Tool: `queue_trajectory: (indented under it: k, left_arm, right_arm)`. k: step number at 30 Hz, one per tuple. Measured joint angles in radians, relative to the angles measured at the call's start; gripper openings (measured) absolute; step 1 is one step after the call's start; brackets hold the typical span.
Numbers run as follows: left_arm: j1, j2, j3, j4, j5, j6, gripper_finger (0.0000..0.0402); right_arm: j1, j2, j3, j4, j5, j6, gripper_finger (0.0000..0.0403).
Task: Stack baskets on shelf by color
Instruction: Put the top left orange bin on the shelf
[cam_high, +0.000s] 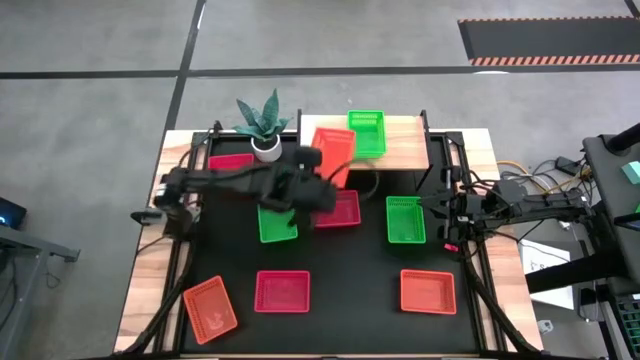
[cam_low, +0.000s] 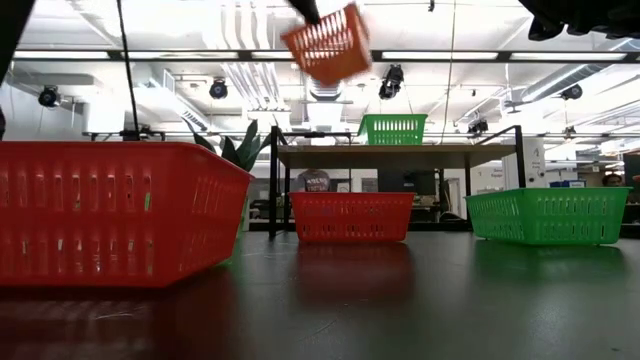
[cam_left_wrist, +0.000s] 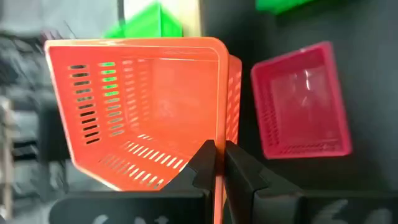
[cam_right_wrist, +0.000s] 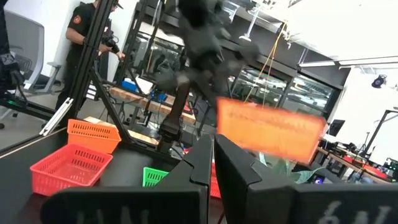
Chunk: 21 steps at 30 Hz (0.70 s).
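My left gripper (cam_high: 318, 178) is shut on an orange basket (cam_high: 335, 152), held high over the left part of the pale-wood shelf (cam_high: 405, 150). The basket shows tilted near the top of the low view (cam_low: 328, 42). A green basket (cam_high: 367, 132) stands on the shelf (cam_low: 400, 152). My right gripper (cam_high: 440, 212) is shut and empty, at the table's right side beside a green basket (cam_high: 405, 220). On the black mat lie pink baskets (cam_high: 340, 208) (cam_high: 282, 291) (cam_high: 232, 160), two green ones (cam_high: 278, 222) and orange ones (cam_high: 210, 308) (cam_high: 428, 291). My left gripper holds the orange basket by one side wall (cam_left_wrist: 221, 138). One finger (cam_left_wrist: 204, 158) is inside the basket and the other (cam_left_wrist: 241, 167) outside. The basket is lifted clear of the table and hangs tilted, its open side toward the wrist camera.
A potted plant (cam_high: 262, 125) stands at the far edge, left of the shelf. The shelf's black legs (cam_low: 272, 185) rise from the mat. A pink basket (cam_left_wrist: 301, 102) lies on the mat in front of the shelf. A person (cam_right_wrist: 84, 31) stands in the room beyond the table.
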Motion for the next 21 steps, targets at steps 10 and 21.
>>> queue_trajectory:
  k: [10,21]
  left_arm:
    - [0.186,0.086,-0.002,0.005,0.054,0.011,0.0000]
    - [0.274,0.114,-0.003,0.097,0.120,0.034,0.0000]
  right_arm:
    - [0.000,0.000,0.000,-0.007,0.001,-0.015,0.0011]
    - [0.000,0.000,0.000,-0.012,0.003,-0.017,0.0011]
